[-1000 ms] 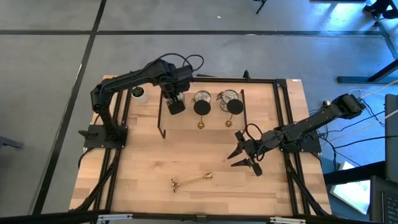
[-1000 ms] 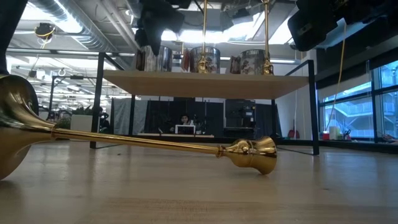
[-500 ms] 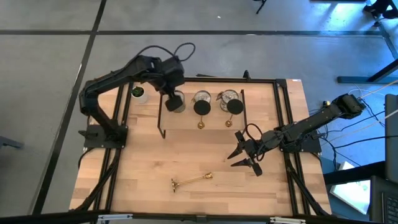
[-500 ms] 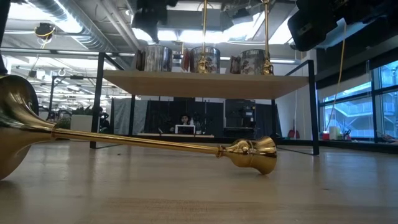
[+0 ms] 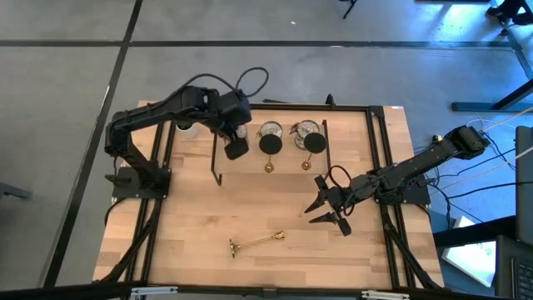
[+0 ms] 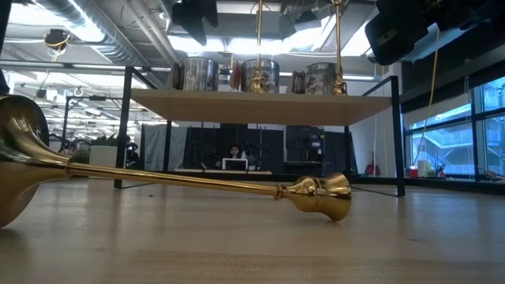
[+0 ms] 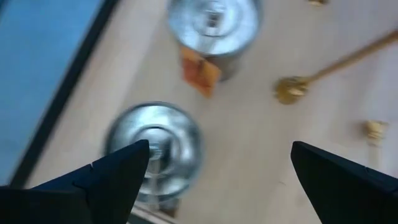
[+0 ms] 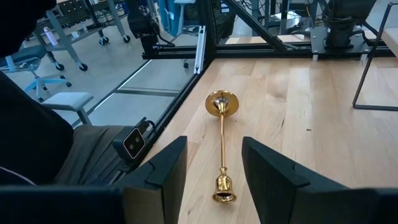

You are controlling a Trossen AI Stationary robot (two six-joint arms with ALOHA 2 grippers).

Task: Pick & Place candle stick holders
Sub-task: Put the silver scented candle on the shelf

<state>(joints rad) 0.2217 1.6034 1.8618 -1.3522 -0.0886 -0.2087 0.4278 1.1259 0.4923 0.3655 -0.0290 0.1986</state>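
Your left gripper [image 5: 236,148] hangs over the rack [image 5: 218,158], fingers spread wide and empty, above the left cup [image 7: 153,149]. Two more cups [image 6: 259,76] sit on the rack, each with a stick [image 5: 270,145] upright. Your right gripper [image 5: 331,212], half-open and empty, waits in front of the rack's right end. One stick [image 5: 257,242] lies on the table [image 5: 191,225] in front of the rack.

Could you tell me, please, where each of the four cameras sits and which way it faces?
High view: overhead, looking straight down on the pale wooden table; both dark arms show.
Low view: at table-top height, level across the lying slim gold-brass stemmed stick; arms hang in from above.
Left wrist view: above the shelf, down on a squat silvery round cup; own open left tool.
Right wrist view: over the table; right tool.
Low and right wrist views share the lying stick.
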